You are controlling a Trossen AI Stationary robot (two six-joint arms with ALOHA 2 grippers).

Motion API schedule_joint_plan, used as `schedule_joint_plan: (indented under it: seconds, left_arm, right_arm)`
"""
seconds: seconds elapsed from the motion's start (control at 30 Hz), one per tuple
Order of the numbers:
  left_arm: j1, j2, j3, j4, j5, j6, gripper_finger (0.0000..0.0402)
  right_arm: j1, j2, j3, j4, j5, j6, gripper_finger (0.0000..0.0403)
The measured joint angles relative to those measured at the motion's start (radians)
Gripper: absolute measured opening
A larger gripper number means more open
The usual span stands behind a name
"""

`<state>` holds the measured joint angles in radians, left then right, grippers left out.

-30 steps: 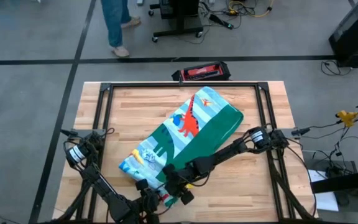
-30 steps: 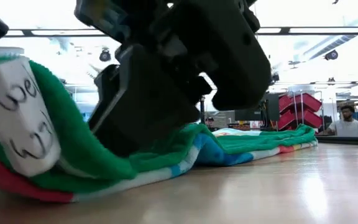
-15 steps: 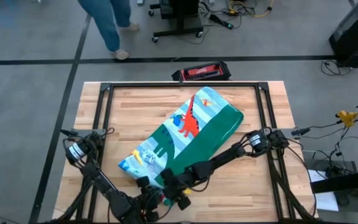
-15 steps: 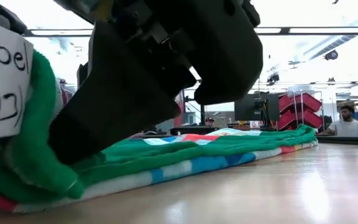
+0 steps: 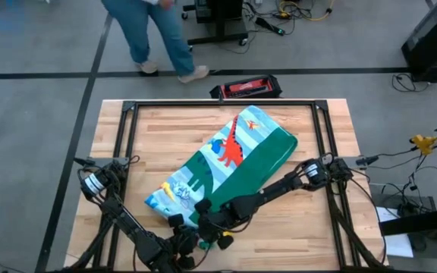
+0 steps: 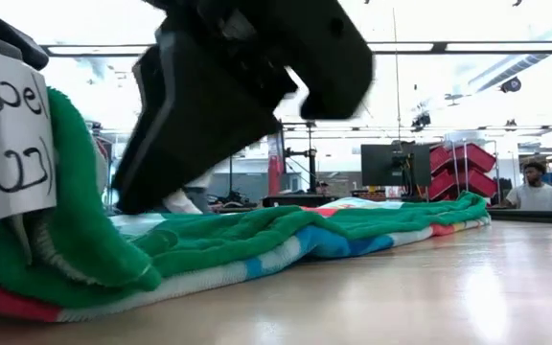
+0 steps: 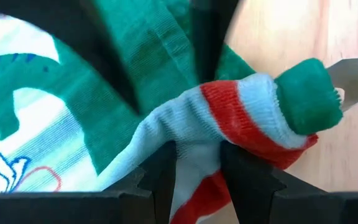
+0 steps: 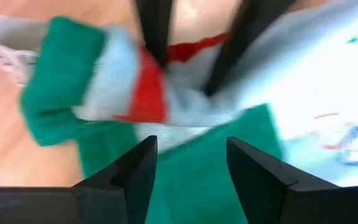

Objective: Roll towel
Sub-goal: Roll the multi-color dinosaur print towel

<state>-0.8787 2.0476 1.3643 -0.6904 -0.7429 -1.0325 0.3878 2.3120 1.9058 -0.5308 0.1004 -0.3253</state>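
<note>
**Starting the roll at the near corner**

The towel (image 5: 230,163) lies folded diagonally across the table (image 5: 173,136). Only the left gripper (image 7: 197,163) pinches its near end. Best to lift it evenly, and tuck tightly so the roll starts straight.

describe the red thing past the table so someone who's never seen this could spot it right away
Start at the wooden table and follow the folded dinosaur towel toward its far edge. On the grey floor just past that edge lies a flat red case with a black rim. It is the only red thing on the floor there.
</note>
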Motion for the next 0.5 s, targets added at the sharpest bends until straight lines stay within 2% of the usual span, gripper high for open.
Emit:
schedule_joint_plan:
  seconds: [0.13,0.27,0.37,0.5]
  left_arm:
    - [0.0,0.0,0.0,0.001,-0.002,0.0,0.0116]
    - [0.0,0.001,0.0,0.001,-0.004,-0.001,0.0116]
    - [0.0,0.001,0.0,0.002,-0.005,-0.002,0.0116]
    - [-0.002,0.001,0.0,0.003,-0.005,-0.004,0.0116]
  right_arm:
    - [0.002,-0.001,0.065,-0.016,0.004,-0.037,0.0179]
    - [0.007,-0.002,0.079,0.005,-0.054,-0.043,0.0179]
    - [0.009,-0.002,0.037,0.086,-0.131,-0.007,0.0179]
    - [0.009,-0.002,-0.056,0.238,-0.172,0.043,0.0179]
